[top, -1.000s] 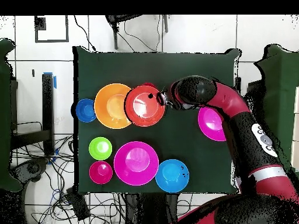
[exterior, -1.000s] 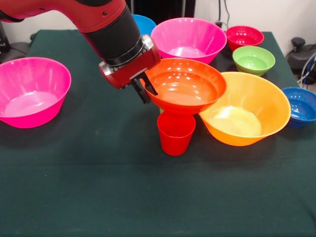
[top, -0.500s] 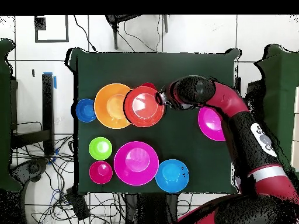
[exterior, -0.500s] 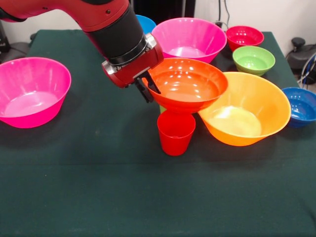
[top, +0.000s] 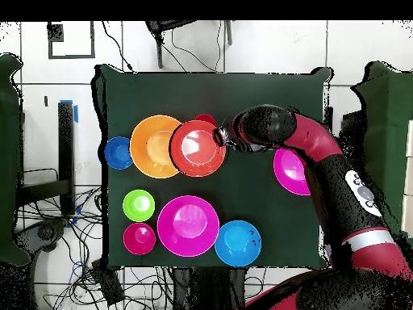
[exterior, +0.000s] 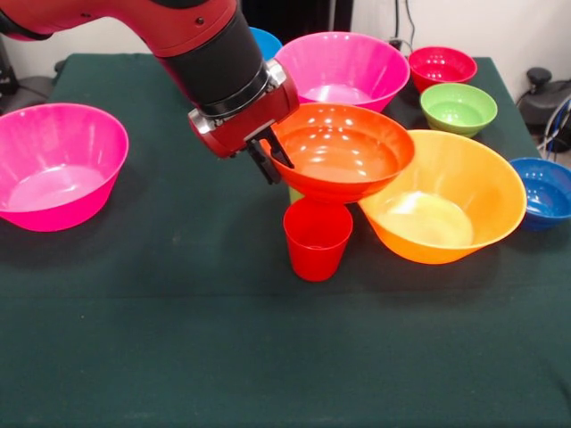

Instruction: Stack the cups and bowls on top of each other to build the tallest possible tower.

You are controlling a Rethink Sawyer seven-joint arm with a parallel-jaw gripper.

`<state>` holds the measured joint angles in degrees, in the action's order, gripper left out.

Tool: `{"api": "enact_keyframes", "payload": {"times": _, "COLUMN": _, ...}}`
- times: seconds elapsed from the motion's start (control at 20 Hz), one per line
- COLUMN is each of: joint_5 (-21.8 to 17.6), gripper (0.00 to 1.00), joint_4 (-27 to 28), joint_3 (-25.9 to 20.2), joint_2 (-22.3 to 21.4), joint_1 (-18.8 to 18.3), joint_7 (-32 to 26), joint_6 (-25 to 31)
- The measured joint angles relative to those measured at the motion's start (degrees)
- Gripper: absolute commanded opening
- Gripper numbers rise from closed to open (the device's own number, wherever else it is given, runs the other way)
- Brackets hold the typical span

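Fingers [exterior: 268, 157] closed on rim of red-orange bowl [exterior: 343, 153], held above the bench [exterior: 161, 339], overlapping big orange bowl [exterior: 451, 201] edge; red cup [exterior: 317, 239] just below, lime cup mostly hidden behind.

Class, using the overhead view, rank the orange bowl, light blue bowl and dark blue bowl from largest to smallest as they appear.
1. orange bowl
2. light blue bowl
3. dark blue bowl

A dark green table [exterior: 134, 339] stands over cables [top: 56, 234] on the floor.
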<state>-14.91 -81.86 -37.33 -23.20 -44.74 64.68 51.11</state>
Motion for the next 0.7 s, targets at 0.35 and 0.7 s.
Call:
{"api": "enact_keyframes", "payload": {"times": 0.35, "joint_5": 0.0, "gripper": 0.0, "joint_4": -0.1, "joint_3": -0.4, "joint_2": 0.1, "joint_1": 0.0, "joint_7": 0.0, "joint_6": -1.1}}
{"api": "enact_keyframes", "payload": {"times": 0.7, "joint_5": 0.0, "gripper": 0.0, "joint_4": -0.1, "joint_3": -0.6, "joint_2": 0.3, "joint_1": 0.0, "joint_7": 0.0, "joint_6": -1.7}}
